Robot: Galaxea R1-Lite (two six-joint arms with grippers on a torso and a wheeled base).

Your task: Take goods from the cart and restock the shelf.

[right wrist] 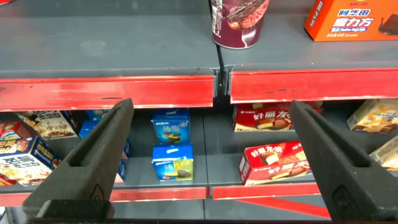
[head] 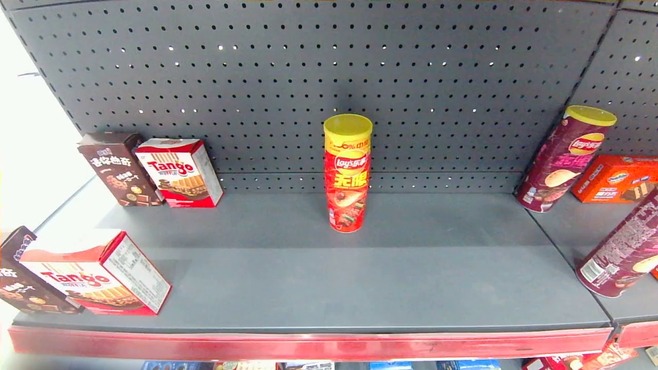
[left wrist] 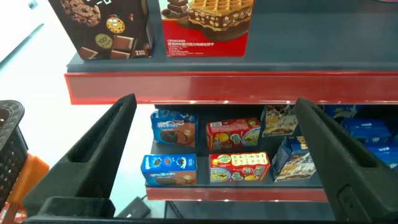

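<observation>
Left tool (left wrist: 214, 101) spread wide and empty, right tool (right wrist: 211, 104) likewise, red chips can (head: 347, 174) upright on shelf (head: 411, 272)

I am in a shop: a shelf (head: 411, 267) with pegboard back (head: 308, 77) and red price rail (head: 308, 343) holds snack boxes (head: 180, 172) and a crisp tube (head: 347, 174).

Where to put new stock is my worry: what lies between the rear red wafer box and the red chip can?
Nothing: in the head view, the shelf between the rear red wafer box and the upright red chip can is bare grey surface.
</observation>
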